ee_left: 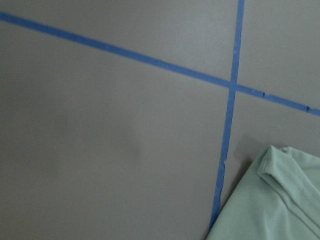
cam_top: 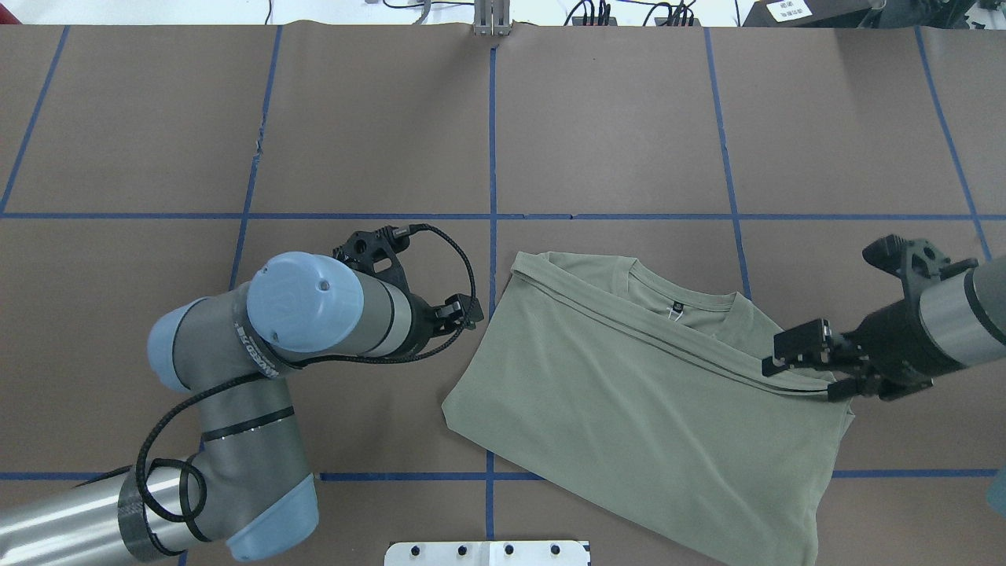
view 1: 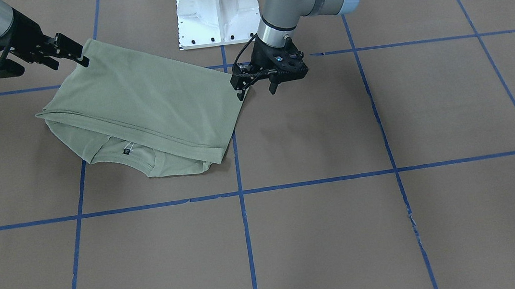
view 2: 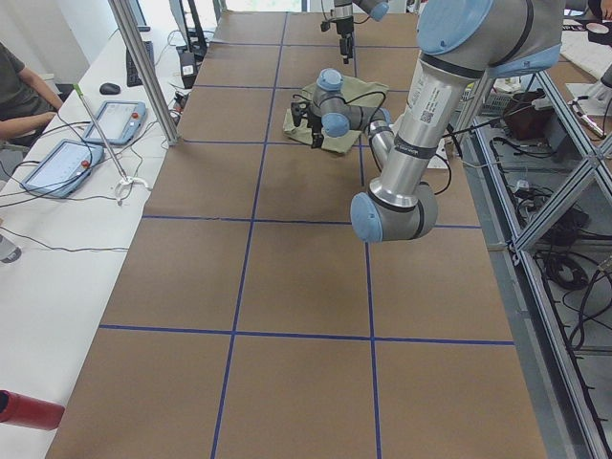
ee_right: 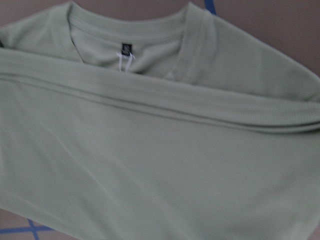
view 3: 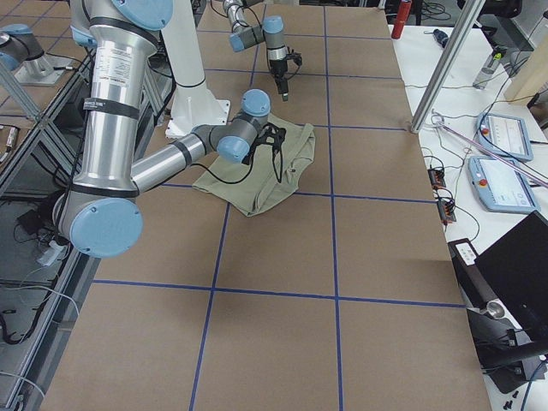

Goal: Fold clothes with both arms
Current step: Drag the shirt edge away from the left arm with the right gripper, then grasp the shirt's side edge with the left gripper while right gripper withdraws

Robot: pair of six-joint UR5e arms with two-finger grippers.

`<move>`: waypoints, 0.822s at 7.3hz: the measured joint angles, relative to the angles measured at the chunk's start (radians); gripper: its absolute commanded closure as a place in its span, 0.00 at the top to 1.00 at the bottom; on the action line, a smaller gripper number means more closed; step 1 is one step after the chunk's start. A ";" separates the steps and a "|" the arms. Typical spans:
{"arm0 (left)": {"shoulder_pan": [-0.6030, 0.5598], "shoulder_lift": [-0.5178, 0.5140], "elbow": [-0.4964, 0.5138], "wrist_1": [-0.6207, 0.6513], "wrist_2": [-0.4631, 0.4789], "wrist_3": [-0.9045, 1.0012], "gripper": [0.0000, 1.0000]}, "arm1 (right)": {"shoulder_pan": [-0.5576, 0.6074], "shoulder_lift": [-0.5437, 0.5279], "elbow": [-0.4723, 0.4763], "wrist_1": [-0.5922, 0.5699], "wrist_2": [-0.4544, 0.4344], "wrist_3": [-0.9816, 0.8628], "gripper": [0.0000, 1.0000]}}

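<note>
1. The table (cam_top: 377, 118) shows bare brown surface across its whole far half, beyond the shirt; the blue tape lines (cam_top: 491, 141) lie flat, so a gripper could sweep over them.
2. The shirt (cam_top: 644, 417) lies folded on the robot's right of the centre line; it is low and soft.
3. The left gripper (view 1: 257, 89), fingers apart, hangs just beside the shirt's left corner; the bulky left arm (cam_top: 306, 303) overhangs the table behind it.
4. The right gripper (cam_top: 802, 369) hangs over the shirt's right edge; it bars that side.
5. The white pedestal base (view 1: 216, 13) stands at the near edge, between the arms.
6. A metal post (view 2: 143, 72) stands at the table's far edge.
</note>
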 measured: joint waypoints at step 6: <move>0.100 -0.037 0.060 0.085 0.032 -0.257 0.91 | 0.084 0.112 -0.067 -0.001 -0.011 0.001 1.00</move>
